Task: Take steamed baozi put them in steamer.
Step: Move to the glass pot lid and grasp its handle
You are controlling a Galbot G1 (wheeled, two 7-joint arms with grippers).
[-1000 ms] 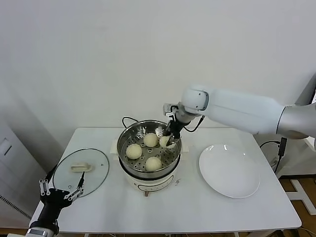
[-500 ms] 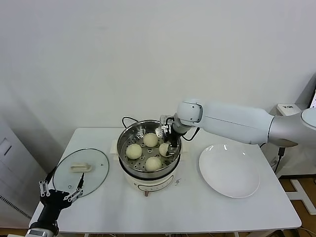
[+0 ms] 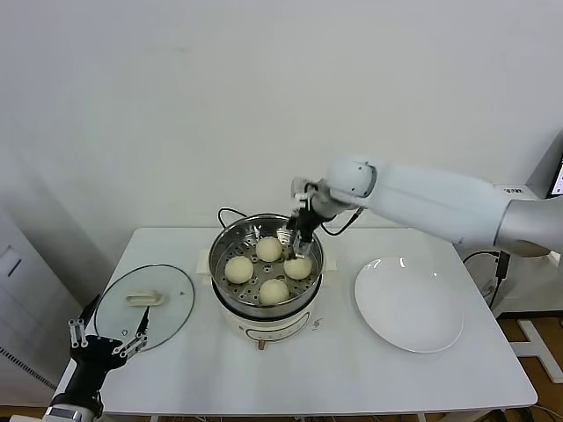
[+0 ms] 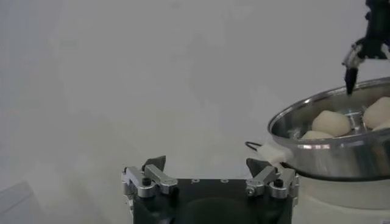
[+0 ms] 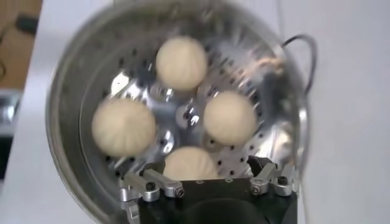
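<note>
You've got four steamed baozi [image 3: 268, 249] sitting in the steamer [image 3: 226, 247], smooth matte cream domes on a shiny perforated steel floor, and none on the plate [image 3: 409, 304]. From the head view they sit at roughly twelve, three, six and nine o'clock inside the basket. The basket is a bright round steel wall on a white cooker base [image 3: 264, 325], with a thin black cord [image 3: 230, 212] looping off behind it at eleven o'clock.

Your right gripper [image 3: 295, 236] hangs just above the basket's rim on the one o'clock side, over the bun at three o'clock, jaws apart and nothing between them. The right wrist view looks straight down and gives you what the head view can't: the pattern of round holes in the steel, glints off the wall, and all four buns clear of the fingertips [image 5: 143, 184].

At nine o'clock from the steamer lies the glass lid [image 3: 145, 306], flat, clear, with a cream bar handle [image 3: 143, 298]. The plate at three o'clock is glossy white and round.

Your left gripper [image 3: 106, 345] is held up above the table's [image 3: 334, 369] near left corner, beside the lid, jaws wide and empty. Its wrist view shows the steamer side-on, the mirror-like outer wall and bun tops peeking over the rim, with the right gripper's dark tips above
</note>
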